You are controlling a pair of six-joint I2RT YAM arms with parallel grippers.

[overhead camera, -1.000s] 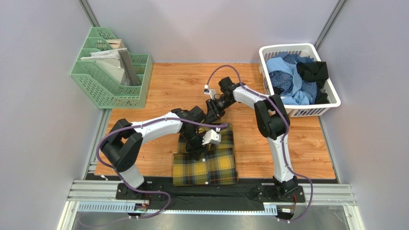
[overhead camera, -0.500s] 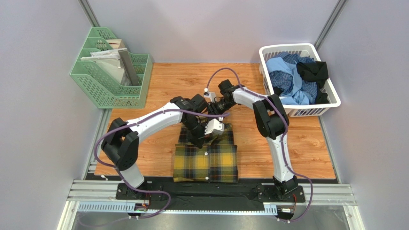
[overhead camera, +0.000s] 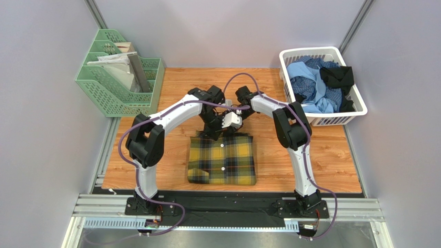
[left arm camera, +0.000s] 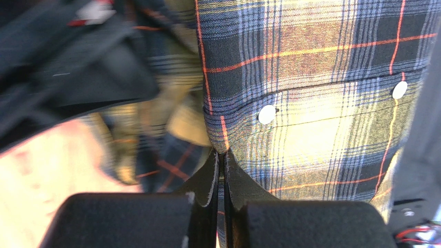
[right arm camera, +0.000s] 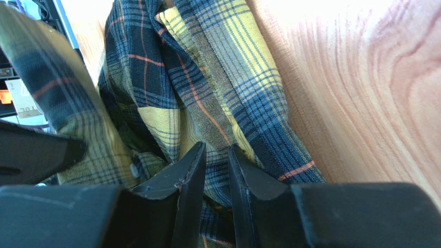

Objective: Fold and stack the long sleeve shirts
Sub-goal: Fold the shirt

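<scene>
The mustard-yellow and black plaid long sleeve shirt (overhead camera: 222, 161) lies folded on the wooden table (overhead camera: 315, 155), buttons facing up. My left gripper (overhead camera: 214, 130) sits at the shirt's far edge, shut on a fold of the plaid cloth (left arm camera: 310, 77); in the left wrist view this gripper (left arm camera: 222, 155) has its tips pressed together on the cloth. Just beyond it my right gripper (overhead camera: 234, 113) also meets the far edge. In the right wrist view that gripper (right arm camera: 216, 147) has bunched plaid cloth (right arm camera: 155, 77) pinched in the narrow gap between its fingers.
A white laundry basket (overhead camera: 357, 106) at the far right holds light blue, blue-checked and black shirts (overhead camera: 310, 82). A green file rack (overhead camera: 116, 101) with papers stands at the far left. Grey walls close in the table on three sides.
The left arm has swung from the shirt's middle to its far edge, and its gripper has carried the held cloth along. The shirt now lies flatter. The right gripper has barely moved.
</scene>
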